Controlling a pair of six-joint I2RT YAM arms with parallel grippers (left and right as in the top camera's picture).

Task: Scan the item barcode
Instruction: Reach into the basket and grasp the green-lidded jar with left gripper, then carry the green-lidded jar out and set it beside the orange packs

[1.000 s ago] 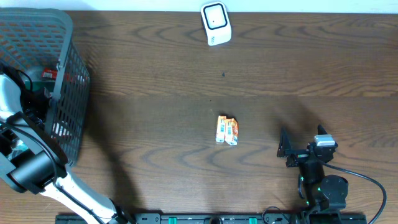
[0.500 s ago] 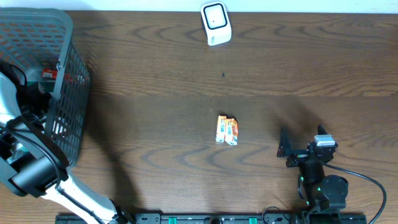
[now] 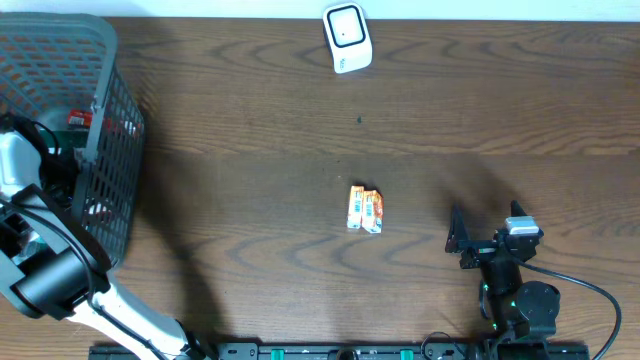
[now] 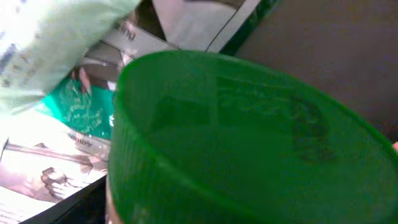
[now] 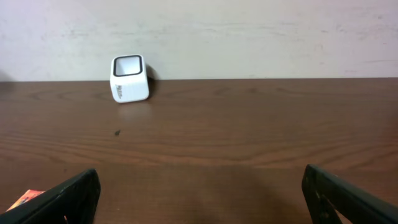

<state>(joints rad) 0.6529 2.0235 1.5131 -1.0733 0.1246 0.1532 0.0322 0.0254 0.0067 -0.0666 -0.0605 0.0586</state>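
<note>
Down at the left of the table, the left arm point(image 3: 20, 165) reaches into the basket point(image 3: 105, 150) — the picking step, by my reading, with nothing yet brought to the scanner point(image 3: 347, 37). The left gripper sits among the contents; only one finger shows, at the edge of the left wrist view, so I cannot tell whether it is released or grasping. A green lid point(image 4: 249, 143) fills the left wrist view, very close, with a pale packet point(image 4: 56, 43) beside it. This lidded item looks like the one to scan.

Next, I judge, the fingers must close on 1 item only, lift it over the basket wall, and carry it to the far middle, barcode toward the scanner's window.

An orange pack point(image 3: 365, 210) lies mid-table, well apart from both arms — it sits well off the line from basket to scanner. The right gripper point(image 5: 202, 190) rests at the near right, fingers spread wide and empty.
</note>
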